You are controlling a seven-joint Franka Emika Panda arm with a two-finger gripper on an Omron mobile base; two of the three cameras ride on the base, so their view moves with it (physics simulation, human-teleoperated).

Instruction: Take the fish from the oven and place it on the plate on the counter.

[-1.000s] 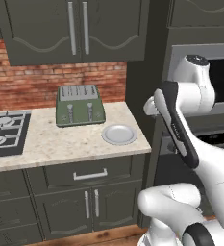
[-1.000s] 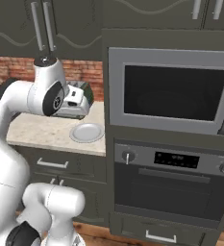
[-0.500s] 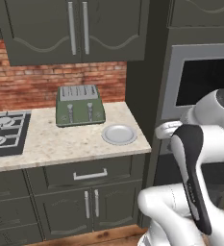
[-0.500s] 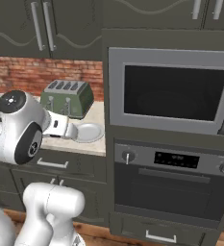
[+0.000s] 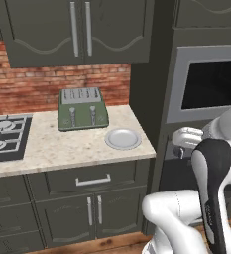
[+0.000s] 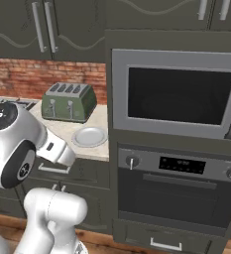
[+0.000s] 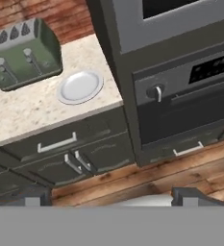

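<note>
The oven (image 6: 179,196) is dark, with a round knob (image 6: 132,161) and a small display (image 6: 179,164); its door is shut, so the fish is hidden. The hand view looks down at the oven (image 7: 185,103) from the left and well back from it. The small pale plate (image 5: 123,139) lies bare on the beige counter (image 5: 62,151), near its right end beside the oven column. The plate (image 7: 80,86) also lies in the hand view, as in the right base view (image 6: 89,135). My gripper (image 7: 112,197) is open, its tips far apart with nothing between them.
A green toaster (image 5: 82,108) stands behind the plate, and a black gas hob (image 5: 3,141) lies at the counter's left. A silver-framed dark-glass unit (image 6: 179,94) sits above the oven. Below the counter are a drawer (image 7: 58,142) and cabinet doors, then wooden floor (image 7: 180,173).
My arm has folded down and back from over the counter, so the hand now hangs lower in front of the cabinets. Plate, toaster and oven door have not moved.
</note>
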